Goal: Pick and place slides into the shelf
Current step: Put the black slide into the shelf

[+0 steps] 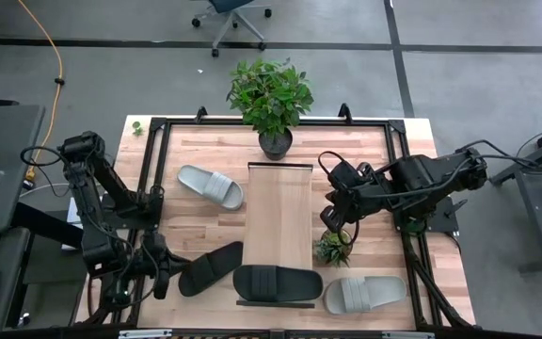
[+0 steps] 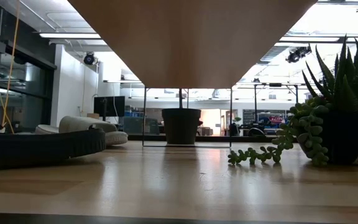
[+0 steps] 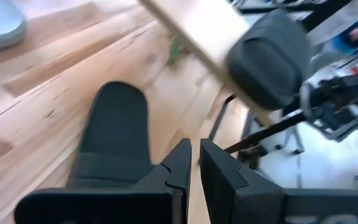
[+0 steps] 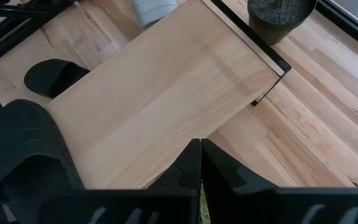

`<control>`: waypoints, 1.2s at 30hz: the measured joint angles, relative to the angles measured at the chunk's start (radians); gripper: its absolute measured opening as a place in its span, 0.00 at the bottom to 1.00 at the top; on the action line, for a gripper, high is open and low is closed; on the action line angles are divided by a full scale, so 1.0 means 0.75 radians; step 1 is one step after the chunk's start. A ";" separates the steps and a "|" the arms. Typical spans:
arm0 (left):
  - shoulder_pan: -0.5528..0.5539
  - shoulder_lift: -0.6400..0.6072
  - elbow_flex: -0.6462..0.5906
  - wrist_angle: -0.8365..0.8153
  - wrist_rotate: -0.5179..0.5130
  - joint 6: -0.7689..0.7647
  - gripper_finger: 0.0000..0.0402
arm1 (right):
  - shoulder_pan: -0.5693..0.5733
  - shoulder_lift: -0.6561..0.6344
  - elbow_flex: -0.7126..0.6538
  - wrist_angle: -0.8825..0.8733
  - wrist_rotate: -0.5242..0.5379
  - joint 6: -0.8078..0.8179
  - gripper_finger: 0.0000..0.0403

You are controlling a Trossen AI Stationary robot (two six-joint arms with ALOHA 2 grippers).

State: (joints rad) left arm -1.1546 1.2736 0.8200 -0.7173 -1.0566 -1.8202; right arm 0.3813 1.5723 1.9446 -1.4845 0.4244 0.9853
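Observation:
The pale wooden shelf runs from far to near down the table's middle. One black slide lies across the shelf's near end. The other black slide lies on the tabletop left of the shelf, also seen in the left wrist view. One grey slide rests on the table at far left, the other at near right. My left gripper is shut, hovering just beside the black slide on the table. My right gripper is shut above the shelf's right edge.
A large potted plant stands at the shelf's far end. A small succulent sits against the shelf's right side, under my right arm. Black frame rails border the table. Bare shelf board lies between the pot and the black slide.

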 joint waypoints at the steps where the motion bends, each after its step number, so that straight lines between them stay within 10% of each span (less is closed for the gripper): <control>1: -0.007 0.001 0.000 0.007 -0.024 0.008 0.06 | 0.000 0.000 0.000 0.000 -0.008 -0.001 0.00; 8: -0.063 0.001 0.000 -0.026 -0.062 0.012 0.06 | -0.002 0.000 0.000 0.000 -0.016 -0.025 0.00; 16: -0.067 0.033 -0.001 -0.093 0.412 -0.070 0.06 | -0.002 0.000 0.000 0.000 -0.018 -0.021 0.00; 24: -0.056 0.060 -0.001 -0.110 0.477 0.026 0.06 | -0.002 0.001 0.000 0.001 -0.018 0.001 0.00; 36: 0.154 0.161 -0.001 0.057 0.875 1.144 0.06 | -0.002 0.001 0.000 0.010 -0.018 0.009 0.00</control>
State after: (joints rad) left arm -1.0393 1.3945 0.8196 -0.6745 -0.4005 -0.9620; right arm 0.3798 1.5726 1.9446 -1.4769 0.4110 0.9922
